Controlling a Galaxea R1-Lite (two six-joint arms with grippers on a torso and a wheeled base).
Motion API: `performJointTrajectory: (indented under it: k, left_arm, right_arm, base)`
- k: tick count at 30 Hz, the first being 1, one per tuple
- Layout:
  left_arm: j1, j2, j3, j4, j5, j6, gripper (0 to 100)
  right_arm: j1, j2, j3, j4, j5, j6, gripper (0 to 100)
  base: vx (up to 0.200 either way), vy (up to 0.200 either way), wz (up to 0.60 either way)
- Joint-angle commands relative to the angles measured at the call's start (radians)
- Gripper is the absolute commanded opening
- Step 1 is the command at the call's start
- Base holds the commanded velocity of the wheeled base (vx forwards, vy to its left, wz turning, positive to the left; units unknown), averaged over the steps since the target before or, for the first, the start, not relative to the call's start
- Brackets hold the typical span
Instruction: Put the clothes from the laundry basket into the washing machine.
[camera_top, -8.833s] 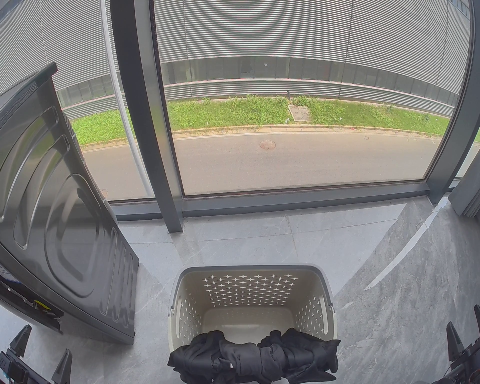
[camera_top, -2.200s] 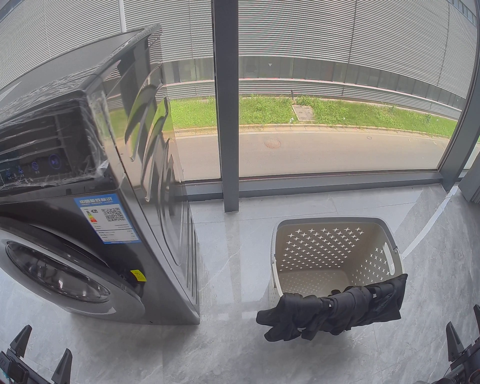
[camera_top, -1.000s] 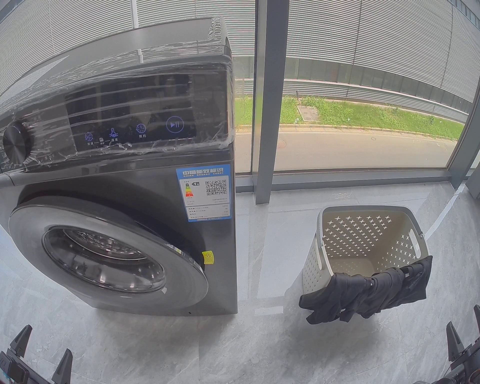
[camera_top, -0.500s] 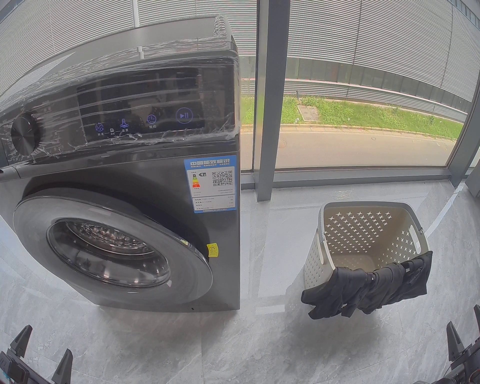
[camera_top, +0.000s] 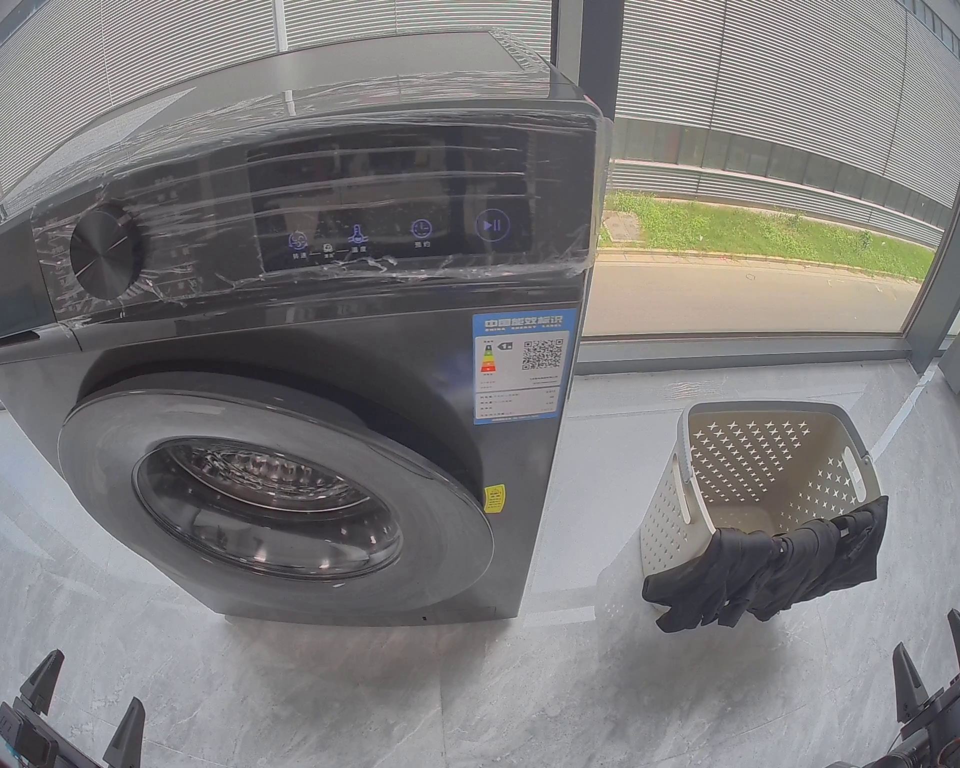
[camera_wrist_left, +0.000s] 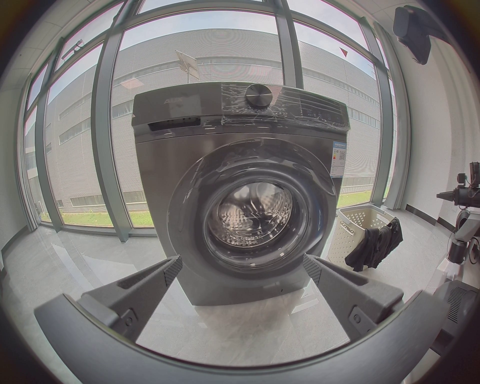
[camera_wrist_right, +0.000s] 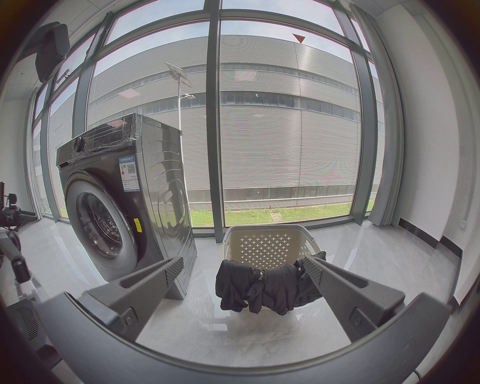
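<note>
A dark grey washing machine (camera_top: 300, 330) stands on the left, its round glass door (camera_top: 270, 500) shut; it faces the left wrist view (camera_wrist_left: 240, 190). To its right sits a cream laundry basket (camera_top: 770, 450) with black clothes (camera_top: 770, 575) draped over its near rim. The same basket (camera_wrist_right: 270, 242) and clothes (camera_wrist_right: 265, 285) lie ahead in the right wrist view. My left gripper (camera_top: 85, 705) is low at the bottom left, open and empty. At the bottom right my right gripper (camera_top: 930, 660) is open too, with nothing between its fingers.
Tall windows with dark frames (camera_top: 600, 40) run behind the machine and basket. Glossy grey floor tiles (camera_top: 560, 690) stretch between me, the machine and the basket. A curtain (camera_wrist_right: 395, 150) hangs at the far right corner.
The whole head picture has shifted, so the camera has moved: the washing machine front now sits more central and nearer, the basket further right. Both grippers hold the same place in the frame.
</note>
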Motion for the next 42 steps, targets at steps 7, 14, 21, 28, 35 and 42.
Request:
performJointTrajectory:
  k: [7,14,21,28,35,42]
  left_arm:
    - [0.001,-0.018,0.018,0.0,0.0,0.0,100]
    - [0.001,-0.018,0.018,0.0,0.0,0.0,100]
    - [0.001,-0.018,0.018,0.0,0.0,0.0,100]
    - [0.001,-0.018,0.018,0.0,0.0,-0.001,100]
    - [0.001,-0.018,0.018,0.0,-0.001,-0.003,100]
    - [0.001,-0.018,0.018,0.0,-0.001,-0.003,100]
  right_arm:
    - [0.0,-0.016,0.016,0.0,-0.006,0.0,100]
    - [0.0,-0.016,0.016,0.0,-0.005,0.0,100]
    - [0.002,-0.016,0.016,0.0,-0.003,0.0,100]
    - [0.0,-0.016,0.016,0.0,-0.002,0.0,100]
    - [0.002,-0.016,0.016,0.0,-0.002,0.0,100]
    - [0.002,-0.016,0.016,0.0,-0.002,0.0,100]
  base:
    - [0.0,0.0,0.26]
    - [0.0,0.0,0.26]
    - [0.0,0.0,0.0]
    - [0.0,0.0,0.0]
    - [0.0,0.171,0.0]
    - [0.0,0.2,0.0]
